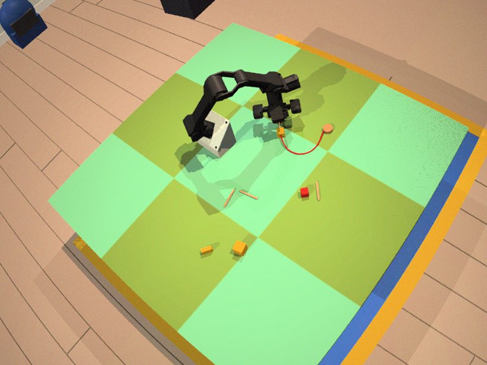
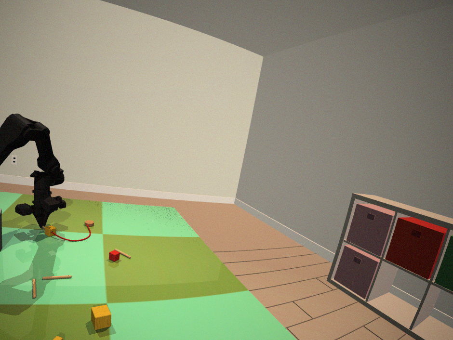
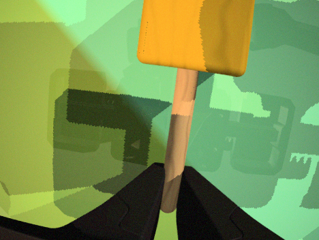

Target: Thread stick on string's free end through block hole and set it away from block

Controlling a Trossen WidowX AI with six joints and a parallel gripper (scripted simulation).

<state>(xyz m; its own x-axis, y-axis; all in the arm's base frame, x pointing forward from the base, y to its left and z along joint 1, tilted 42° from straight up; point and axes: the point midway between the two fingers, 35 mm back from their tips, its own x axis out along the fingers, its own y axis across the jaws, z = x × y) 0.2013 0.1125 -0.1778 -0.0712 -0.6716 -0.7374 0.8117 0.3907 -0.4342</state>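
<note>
The orange wooden block [image 1: 280,132] [image 2: 50,230] [image 3: 194,34] is on the table under the arm. The stick [image 3: 182,99] sticks out of the block's side towards my gripper. My gripper [image 3: 170,174] [image 1: 279,123] [image 2: 41,227] is shut on this end of the stick, a little away from the block. The red string [image 1: 303,153] [image 2: 74,241] runs in a curve from the block's other side to the round button [image 1: 327,128] [image 2: 89,223]. The wrist view cuts off the block's far side. How much of the stick is inside the hole is hidden.
Loose sticks [image 1: 229,198] [image 1: 248,194] [image 1: 317,191] lie on the mat. A red cube [image 1: 304,192] [image 2: 114,255] is beside one of them. A larger orange cube [image 1: 239,247] [image 2: 100,317] and a small orange piece [image 1: 206,250] lie farther off.
</note>
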